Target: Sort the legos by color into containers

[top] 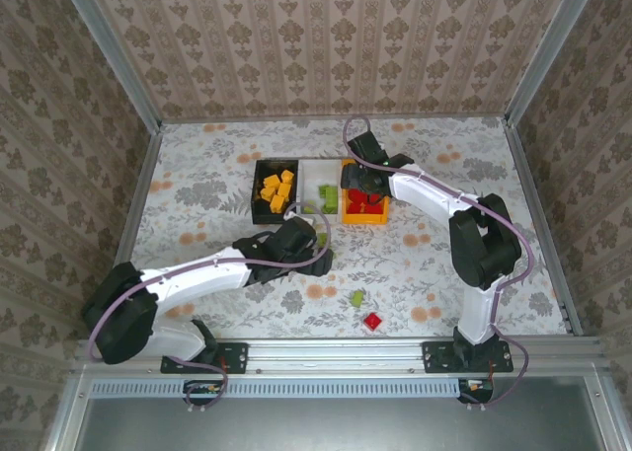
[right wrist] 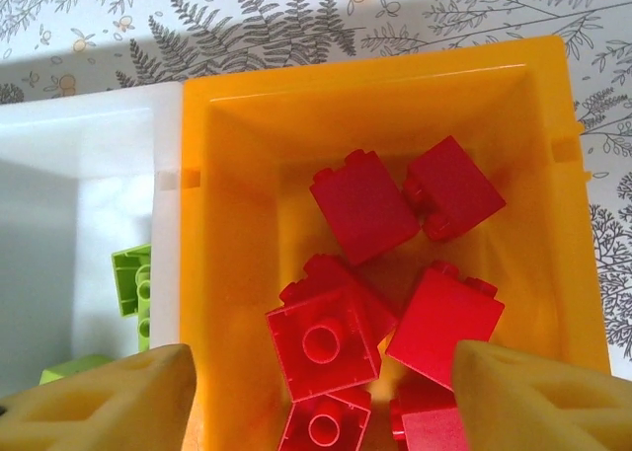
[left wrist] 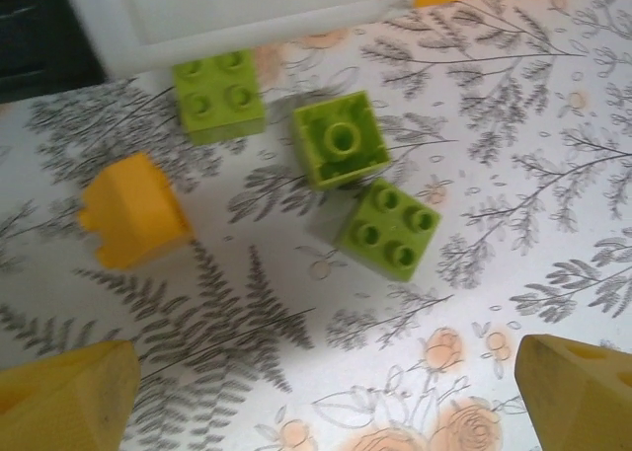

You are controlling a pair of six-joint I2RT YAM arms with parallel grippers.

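My left gripper (left wrist: pixel 326 402) hangs open over the flowered table, a little short of three light green legos (left wrist: pixel 341 138) (left wrist: pixel 218 94) (left wrist: pixel 392 228) and one orange-yellow lego (left wrist: pixel 133 214). In the top view the left gripper (top: pixel 311 246) sits just below the white bin (top: pixel 316 165). The right gripper (right wrist: pixel 321 397) is open above the orange bin (right wrist: pixel 232 125), with nothing between its fingers. Several red legos (right wrist: pixel 323 346) lie in that bin. The black bin (top: pixel 259 189) holds orange-yellow legos (top: pixel 276 189). Green legos (right wrist: pixel 133 278) lie in the white bin.
A loose green lego (top: pixel 356 298) and a red one (top: pixel 372 321) lie on the table near the front, between the two arm bases. Patterned walls with metal posts close in the table at the back and sides.
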